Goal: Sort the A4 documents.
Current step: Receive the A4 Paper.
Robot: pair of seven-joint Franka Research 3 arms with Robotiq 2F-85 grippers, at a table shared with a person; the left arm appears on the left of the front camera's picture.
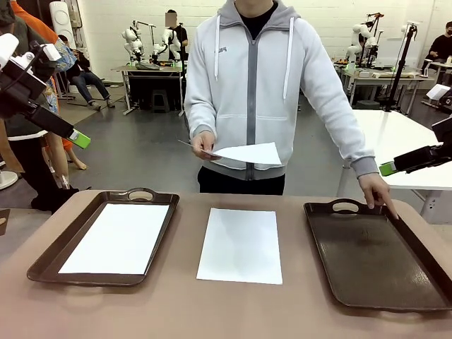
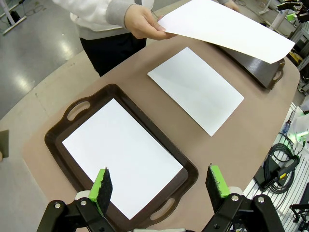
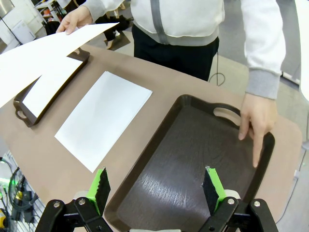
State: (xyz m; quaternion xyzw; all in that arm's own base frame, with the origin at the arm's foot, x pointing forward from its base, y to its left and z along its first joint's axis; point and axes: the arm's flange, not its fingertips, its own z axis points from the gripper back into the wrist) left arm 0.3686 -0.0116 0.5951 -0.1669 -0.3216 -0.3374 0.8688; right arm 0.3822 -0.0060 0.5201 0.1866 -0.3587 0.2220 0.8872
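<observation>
Now the left gripper [image 2: 159, 182] gapes empty over a sheet [image 2: 123, 157], the right gripper [image 3: 157, 186] likewise over a dark tray [image 3: 183, 164]; beyond both, a hand [image 2: 142, 21] holds another sheet [image 2: 227, 29].

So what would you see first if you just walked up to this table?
A person in a pale grey zip hoodie stands at the far side, holding a plain white A4 paper sheet in the air. Another white sheet lies flat mid-table between two dark brown handled trays: the left tray holds a third sheet, and the person's other hand rests on the rim of the right tray.
</observation>
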